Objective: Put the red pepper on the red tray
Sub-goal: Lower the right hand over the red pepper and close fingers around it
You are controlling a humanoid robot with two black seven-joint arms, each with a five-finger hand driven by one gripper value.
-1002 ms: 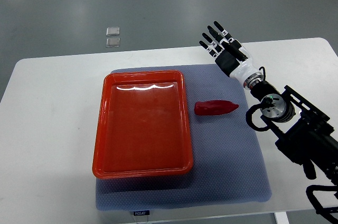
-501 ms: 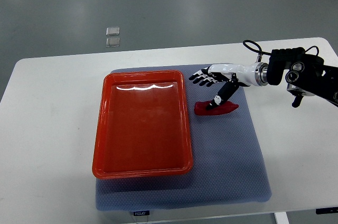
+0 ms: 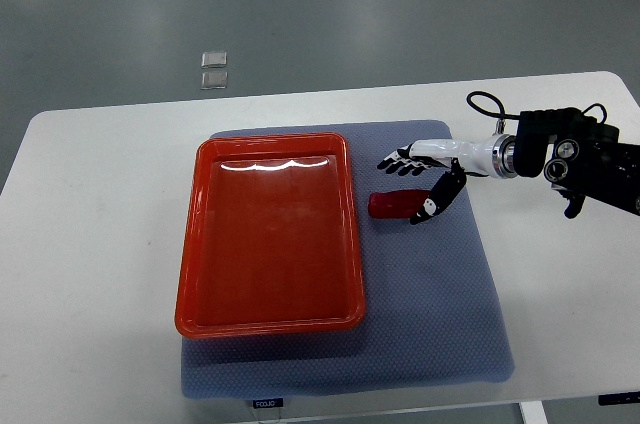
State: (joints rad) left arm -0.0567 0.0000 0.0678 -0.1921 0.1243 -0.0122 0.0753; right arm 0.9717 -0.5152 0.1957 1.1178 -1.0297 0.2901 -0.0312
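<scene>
A red pepper [image 3: 392, 205] lies on its side on the blue-grey mat [image 3: 430, 294], just right of the red tray [image 3: 269, 234]. The tray is empty. My right hand [image 3: 418, 184] comes in from the right edge and hovers over the pepper's right end, which it hides. Its fingers [image 3: 398, 161] are spread above the pepper and the thumb [image 3: 430, 207] reaches down beside it. The hand holds nothing. The left arm does not show.
The mat lies on a white table [image 3: 90, 244] and the tray covers its left half. The right arm's black forearm [image 3: 580, 156] and a cable sit over the table's right side. Two small clear squares [image 3: 213, 68] lie on the floor beyond the table.
The right hand has swung in from the right, from raised beyond the pepper to low over its right end. The pepper and tray have not moved.
</scene>
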